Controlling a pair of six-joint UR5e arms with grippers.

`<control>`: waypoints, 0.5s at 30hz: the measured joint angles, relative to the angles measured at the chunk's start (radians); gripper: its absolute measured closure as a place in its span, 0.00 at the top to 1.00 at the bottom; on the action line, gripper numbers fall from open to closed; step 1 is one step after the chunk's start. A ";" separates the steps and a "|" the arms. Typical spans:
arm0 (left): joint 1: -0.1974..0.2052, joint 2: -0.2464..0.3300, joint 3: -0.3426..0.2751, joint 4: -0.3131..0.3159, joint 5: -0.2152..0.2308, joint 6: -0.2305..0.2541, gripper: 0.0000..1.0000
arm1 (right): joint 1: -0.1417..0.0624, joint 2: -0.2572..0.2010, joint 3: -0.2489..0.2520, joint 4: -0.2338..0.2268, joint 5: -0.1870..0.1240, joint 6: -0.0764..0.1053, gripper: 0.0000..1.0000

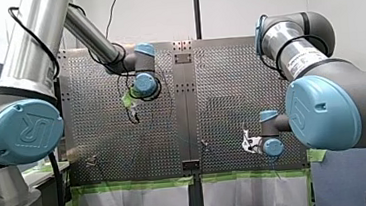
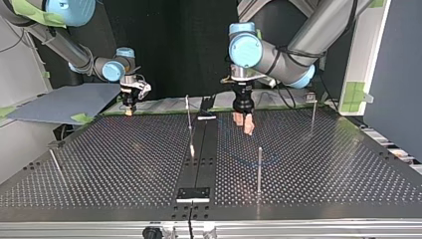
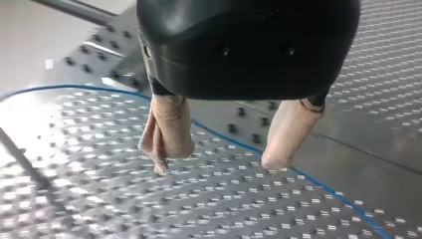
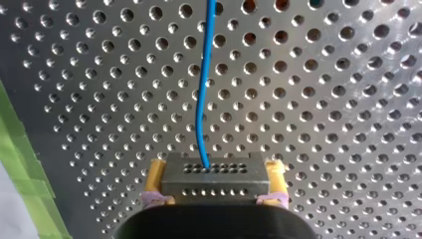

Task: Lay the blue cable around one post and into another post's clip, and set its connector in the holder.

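In the right wrist view my right gripper [image 4: 214, 184] has its yellow pads shut on a grey connector block [image 4: 212, 174] with rows of small holes. The blue cable [image 4: 201, 99] leaves the block and runs away over the perforated plate. My left gripper [image 3: 219, 162] hangs open just above the plate, nothing between its beige fingers [image 3: 166, 134]. The blue cable [image 3: 308, 177] lies on the plate under and behind those fingers. In the top view my left gripper [image 2: 244, 122] is near the middle and my right gripper [image 2: 130, 105] is at the far left edge.
Thin metal posts stand on the plate in the top view: one [image 2: 188, 117] by the centre strip, one [image 2: 259, 169] nearer the camera, one [image 2: 313, 112] at the far right. A small black plate [image 2: 194, 193] sits on the centre strip. Green tape [image 4: 20, 164] lines the plate's edge.
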State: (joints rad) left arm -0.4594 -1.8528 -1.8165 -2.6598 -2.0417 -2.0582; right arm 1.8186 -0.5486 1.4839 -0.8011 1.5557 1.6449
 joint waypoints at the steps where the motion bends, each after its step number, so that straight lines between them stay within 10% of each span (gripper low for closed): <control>1: 0.004 0.010 0.000 -0.002 -0.004 -0.010 1.00 | 0.001 0.000 0.000 0.000 0.000 0.000 0.01; 15: 0.053 0.136 0.000 -0.011 -0.070 -0.137 1.00 | 0.008 0.000 0.000 -0.004 0.000 -0.003 0.01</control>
State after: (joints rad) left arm -0.4068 -1.7164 -1.8163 -2.6710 -2.1120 -2.1947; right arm 1.8269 -0.5486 1.4842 -0.8051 1.5557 1.6422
